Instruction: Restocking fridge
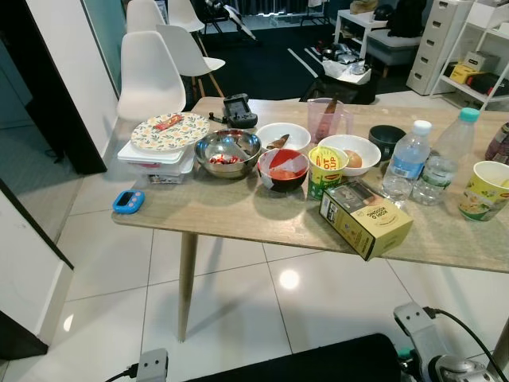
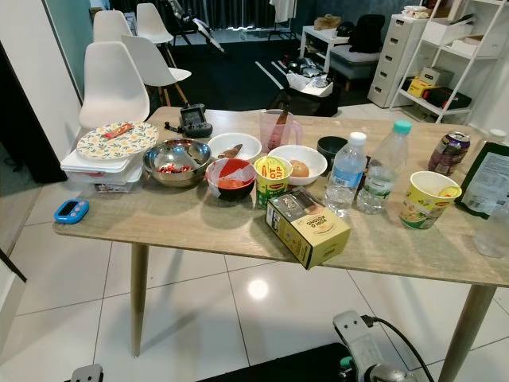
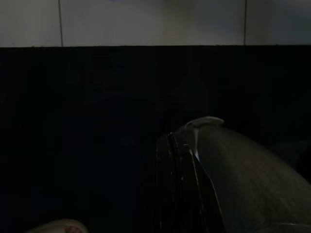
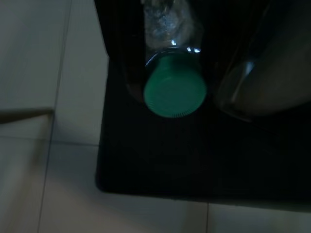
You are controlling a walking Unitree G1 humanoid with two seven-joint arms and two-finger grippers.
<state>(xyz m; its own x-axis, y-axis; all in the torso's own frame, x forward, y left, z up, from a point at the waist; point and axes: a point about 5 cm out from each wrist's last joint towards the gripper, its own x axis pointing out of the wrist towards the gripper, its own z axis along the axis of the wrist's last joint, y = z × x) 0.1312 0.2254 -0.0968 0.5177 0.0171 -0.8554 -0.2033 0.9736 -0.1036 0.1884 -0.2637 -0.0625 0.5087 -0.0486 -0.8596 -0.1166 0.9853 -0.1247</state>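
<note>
A light wooden table (image 2: 159, 219) stands in front of me and carries the food and drink. On it are a clear water bottle with a white cap (image 2: 347, 175), a clear bottle with a teal cap (image 2: 382, 169), a yellow box (image 2: 307, 227), a yellow cup (image 2: 272, 180), another yellow cup (image 2: 428, 199) and a dark can (image 2: 449, 152). In the right wrist view, my right gripper (image 4: 175, 82) hangs low over the floor, shut on a clear bottle with a green cap (image 4: 175, 92). The left wrist view is very dark; my left arm hangs idle.
A steel bowl (image 2: 176, 161), a red bowl (image 2: 230, 177), white bowls (image 2: 298, 163), a patterned plate on a white container (image 2: 119, 143) and a blue timer (image 2: 71, 210) also sit on the table. White chairs (image 2: 111, 83) stand behind it. White tile floor (image 2: 64, 286) lies before the table.
</note>
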